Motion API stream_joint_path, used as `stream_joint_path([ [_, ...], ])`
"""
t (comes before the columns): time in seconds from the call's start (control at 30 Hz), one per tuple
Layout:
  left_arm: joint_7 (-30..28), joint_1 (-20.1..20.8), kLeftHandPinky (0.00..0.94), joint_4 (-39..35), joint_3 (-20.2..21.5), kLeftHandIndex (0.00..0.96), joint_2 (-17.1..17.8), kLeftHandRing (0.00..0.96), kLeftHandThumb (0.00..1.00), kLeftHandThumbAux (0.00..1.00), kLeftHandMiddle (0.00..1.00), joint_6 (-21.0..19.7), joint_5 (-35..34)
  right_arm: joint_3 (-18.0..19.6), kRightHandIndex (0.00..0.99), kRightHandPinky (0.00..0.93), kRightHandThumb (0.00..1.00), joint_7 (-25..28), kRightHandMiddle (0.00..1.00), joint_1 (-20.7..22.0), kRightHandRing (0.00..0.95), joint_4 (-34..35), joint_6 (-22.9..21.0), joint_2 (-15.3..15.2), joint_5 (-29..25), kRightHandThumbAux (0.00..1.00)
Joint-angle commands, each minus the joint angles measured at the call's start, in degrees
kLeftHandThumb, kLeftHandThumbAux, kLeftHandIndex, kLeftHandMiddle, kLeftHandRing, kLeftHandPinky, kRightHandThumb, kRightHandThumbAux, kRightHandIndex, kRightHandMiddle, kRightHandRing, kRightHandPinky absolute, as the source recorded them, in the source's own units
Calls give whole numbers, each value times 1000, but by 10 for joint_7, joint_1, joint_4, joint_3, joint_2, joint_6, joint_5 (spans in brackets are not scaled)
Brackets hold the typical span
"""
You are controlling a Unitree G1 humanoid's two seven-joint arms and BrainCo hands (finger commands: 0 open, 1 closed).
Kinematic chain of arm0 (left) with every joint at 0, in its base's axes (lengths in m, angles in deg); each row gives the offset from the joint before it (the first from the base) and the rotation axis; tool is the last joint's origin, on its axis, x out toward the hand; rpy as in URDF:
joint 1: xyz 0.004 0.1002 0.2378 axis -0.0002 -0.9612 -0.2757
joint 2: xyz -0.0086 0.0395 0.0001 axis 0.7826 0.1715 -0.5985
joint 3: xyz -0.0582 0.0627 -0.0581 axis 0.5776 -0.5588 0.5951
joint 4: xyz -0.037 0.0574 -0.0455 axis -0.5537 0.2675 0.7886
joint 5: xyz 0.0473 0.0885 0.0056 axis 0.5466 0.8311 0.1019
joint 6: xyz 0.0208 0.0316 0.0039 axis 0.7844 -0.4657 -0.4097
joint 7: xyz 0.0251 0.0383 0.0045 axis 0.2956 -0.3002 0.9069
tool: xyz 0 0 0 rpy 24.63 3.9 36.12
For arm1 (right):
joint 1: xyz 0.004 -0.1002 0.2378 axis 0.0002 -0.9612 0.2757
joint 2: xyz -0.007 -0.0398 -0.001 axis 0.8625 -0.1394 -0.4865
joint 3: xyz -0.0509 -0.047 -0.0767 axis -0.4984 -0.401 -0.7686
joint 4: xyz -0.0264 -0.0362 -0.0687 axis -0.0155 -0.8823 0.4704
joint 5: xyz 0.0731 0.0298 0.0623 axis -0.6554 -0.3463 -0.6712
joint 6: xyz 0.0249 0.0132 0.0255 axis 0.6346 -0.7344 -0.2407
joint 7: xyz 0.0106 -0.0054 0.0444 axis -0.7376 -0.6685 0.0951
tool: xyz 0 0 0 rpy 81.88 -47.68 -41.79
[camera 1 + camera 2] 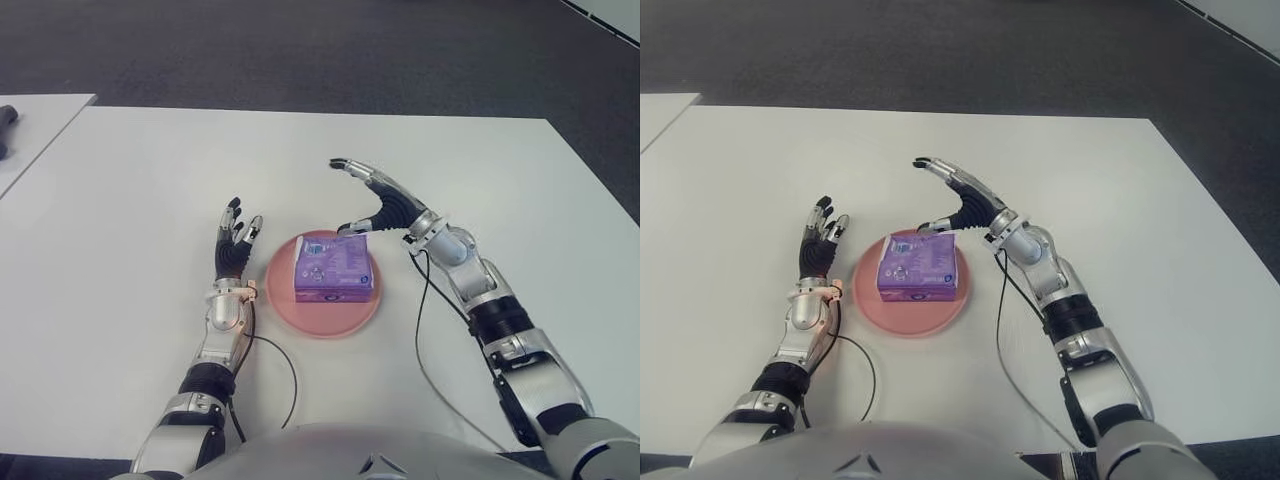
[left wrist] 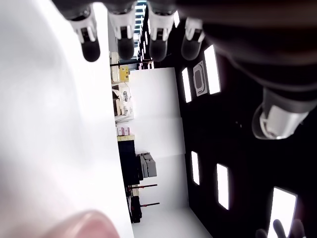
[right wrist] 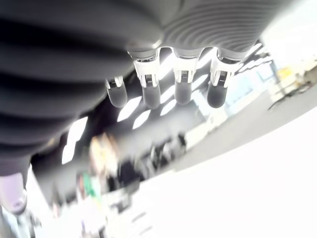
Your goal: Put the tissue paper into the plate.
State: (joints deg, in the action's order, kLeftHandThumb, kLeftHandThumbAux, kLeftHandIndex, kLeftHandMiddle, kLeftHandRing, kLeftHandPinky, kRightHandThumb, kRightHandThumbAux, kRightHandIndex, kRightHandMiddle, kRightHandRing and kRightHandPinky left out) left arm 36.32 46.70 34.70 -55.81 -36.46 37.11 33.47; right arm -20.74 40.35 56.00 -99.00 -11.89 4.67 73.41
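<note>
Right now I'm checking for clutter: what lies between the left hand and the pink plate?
Only bare white table lies between the open left hand and the round pink plate, seen in both eye views.

Bright even overhead light, faint shadows on the white table [image 1: 120, 200], right wrist view's background heavily blurred

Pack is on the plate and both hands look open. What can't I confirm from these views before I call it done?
- Whether the right hand thumb touches the tissue pack: eye views, too close to tell.
- Plate centre: hidden under the pack.
- Dark object on the neighbouring table: cut off by the left eye view's edge.
- Left hand: whether it touches the table.
</note>
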Motion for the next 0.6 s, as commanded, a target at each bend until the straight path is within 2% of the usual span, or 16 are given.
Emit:
stream_joint_path([
  [0.03, 3, -18, 0, 27, 1, 0, -3, 0, 0, 455, 0, 7, 4, 47, 0, 1, 71, -16, 0, -17, 0, 13, -29, 27, -54, 609],
  [0.17, 2, -19, 0, 28, 2, 0, -3, 0, 0, 457, 0, 8, 2, 79, 8, 0, 79, -35, 2, -20, 0, 7, -28, 50, -85, 620],
  [0.33, 2, -26, 0, 16, -1, 0, -2, 0, 0, 454, 0, -2, 6, 126, 27, 0, 77, -72, 19, -11, 0, -65, -10, 75, -115, 645],
  [0.4, 2, -29, 0, 11, -2, 0, -2, 0, 0, 453, 0, -8, 7, 139, 32, 36, 66, -83, 28, -10, 10, -81, -9, 87, -125, 665],
  [0.6, 1, -34, 0, 2, -3, 0, 0, 0, 0, 445, 0, -14, 9, 167, 67, 111, 57, -88, 73, -31, 68, -62, -28, 120, -168, 692],
])
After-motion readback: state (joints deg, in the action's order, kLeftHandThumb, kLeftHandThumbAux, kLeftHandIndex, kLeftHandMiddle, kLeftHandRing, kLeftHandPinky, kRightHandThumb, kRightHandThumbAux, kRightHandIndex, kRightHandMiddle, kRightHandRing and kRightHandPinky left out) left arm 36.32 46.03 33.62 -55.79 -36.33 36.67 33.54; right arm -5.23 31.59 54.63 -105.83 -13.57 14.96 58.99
